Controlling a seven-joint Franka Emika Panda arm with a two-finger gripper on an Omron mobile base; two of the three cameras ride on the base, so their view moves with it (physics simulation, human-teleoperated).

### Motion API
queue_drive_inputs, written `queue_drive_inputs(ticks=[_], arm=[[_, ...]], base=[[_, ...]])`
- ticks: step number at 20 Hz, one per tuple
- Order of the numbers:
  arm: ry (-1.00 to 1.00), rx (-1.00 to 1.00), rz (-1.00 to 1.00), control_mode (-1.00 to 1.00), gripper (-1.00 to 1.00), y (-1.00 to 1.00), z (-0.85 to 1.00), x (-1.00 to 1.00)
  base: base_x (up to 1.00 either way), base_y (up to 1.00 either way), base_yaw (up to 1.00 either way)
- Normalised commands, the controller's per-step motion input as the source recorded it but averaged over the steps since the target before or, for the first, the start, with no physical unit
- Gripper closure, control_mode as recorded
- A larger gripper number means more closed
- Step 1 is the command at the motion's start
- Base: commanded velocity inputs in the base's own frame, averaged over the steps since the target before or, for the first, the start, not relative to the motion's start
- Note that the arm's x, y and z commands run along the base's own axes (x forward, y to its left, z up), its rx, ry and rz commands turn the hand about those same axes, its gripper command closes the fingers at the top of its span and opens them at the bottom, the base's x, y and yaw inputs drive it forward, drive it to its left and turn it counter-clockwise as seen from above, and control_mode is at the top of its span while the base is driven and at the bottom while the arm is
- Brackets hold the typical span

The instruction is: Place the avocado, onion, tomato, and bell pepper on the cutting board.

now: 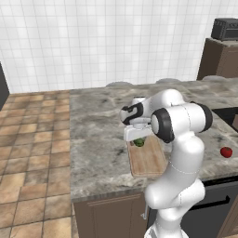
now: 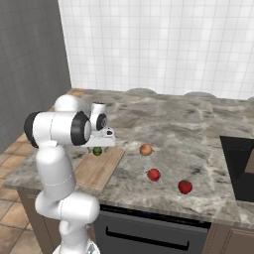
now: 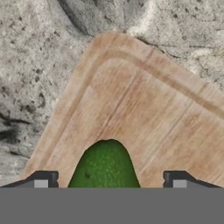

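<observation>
The dark green avocado [image 3: 105, 166] lies at one end of the wooden cutting board [image 3: 144, 109], seen also as avocado [image 1: 139, 142] on board [image 1: 148, 162]. My gripper [image 3: 111, 181] hangs just over it, open, its fingertips [image 3: 43, 179] standing wide on either side and clear of the avocado. From the right base, the gripper [image 2: 99, 145] is over the avocado [image 2: 97, 151] and board [image 2: 96, 171]. To the board's right on the counter lie the tan onion [image 2: 145, 149], the round red tomato [image 2: 154, 174] and the red bell pepper [image 2: 185, 186].
A marble counter [image 2: 178, 129] carries everything; its front edge runs close to the board. A dark recessed cooktop [image 2: 238, 163] sits at the far right. A toaster oven [image 1: 225, 29] stands on a dark cabinet [image 1: 218, 58] at the back right.
</observation>
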Motion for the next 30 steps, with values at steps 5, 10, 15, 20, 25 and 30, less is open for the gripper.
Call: queue_drive_inputs(ticks=[5,10,15,20,25,30], arm=[[0.00,0.05,-0.01,-1.00,-1.00,0.00,0.06,-0.10],[0.00,0.04,-0.05,-1.00,-1.00,-0.03,0.29,-0.20],[-0.02,0.03,-0.06,-1.00,-1.00,-0.06,0.47,-0.35],[-0.01,0.01,-0.07,-1.00,-1.00,-0.06,0.62,-0.35],[0.00,0.00,-0.13,-1.00,-1.00,-0.26,0.42,-0.38],[-0.02,0.00,-0.14,-1.00,-1.00,-0.41,0.19,-0.44]], base=[[0.00,0.00,0.00],[0.00,0.00,0.00],[0.00,0.00,0.00],[0.00,0.00,0.00],[0.00,0.00,0.00],[0.00,0.00,0.00]])
